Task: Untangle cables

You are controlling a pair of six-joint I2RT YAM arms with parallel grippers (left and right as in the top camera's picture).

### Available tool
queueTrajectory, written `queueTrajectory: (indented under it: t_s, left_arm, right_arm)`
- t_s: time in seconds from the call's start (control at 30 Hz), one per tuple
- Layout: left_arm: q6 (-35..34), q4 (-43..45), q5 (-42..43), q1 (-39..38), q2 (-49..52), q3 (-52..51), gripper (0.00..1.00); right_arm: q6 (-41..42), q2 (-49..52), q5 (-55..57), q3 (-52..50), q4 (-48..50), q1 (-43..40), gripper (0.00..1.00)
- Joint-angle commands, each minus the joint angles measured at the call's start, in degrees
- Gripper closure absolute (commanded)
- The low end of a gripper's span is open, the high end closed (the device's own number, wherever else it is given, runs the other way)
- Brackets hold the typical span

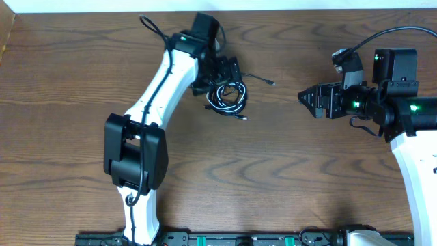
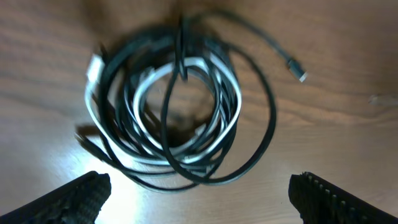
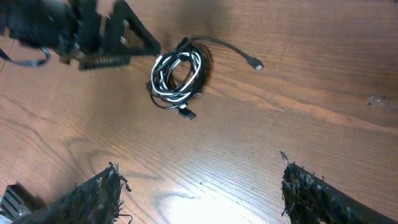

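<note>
The cables (image 2: 168, 106) lie in one tangled coil on the wooden table, several black loops wound with a white cord (image 2: 193, 63). A black plug end (image 2: 298, 68) trails off to the right. In the overhead view the coil (image 1: 229, 97) sits just below my left gripper (image 1: 220, 75). The left gripper (image 2: 199, 196) is open above the coil, its fingers (image 2: 74, 199) wide apart with nothing between them. My right gripper (image 1: 305, 98) hovers well to the right of the coil, pointing at it. It (image 3: 202, 193) is open and empty, with the coil (image 3: 177, 74) far ahead.
The left arm (image 1: 160, 89) slants from the front edge up across the table's left half. The right arm's body (image 1: 396, 102) fills the right side. A loose plug end (image 1: 273, 83) and another (image 1: 244, 117) stick out from the coil.
</note>
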Motion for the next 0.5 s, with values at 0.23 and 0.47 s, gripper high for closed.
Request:
queueTrajectory:
  t_s: [0.23, 0.47]
  left_arm:
    - [-9.18, 4.74, -5.31, -0.79, 1.60, -9.60, 0.15]
    - [-9.44, 9.55, 10.91, 3.26, 0.07, -7.30, 0.24]
  right_arm:
    - [0.13, -0.02, -0.79, 1.03, -0.55, -0.09, 0.20]
    - [0.11, -0.02, -0.79, 1.03, -1.16, -0.07, 0.20]
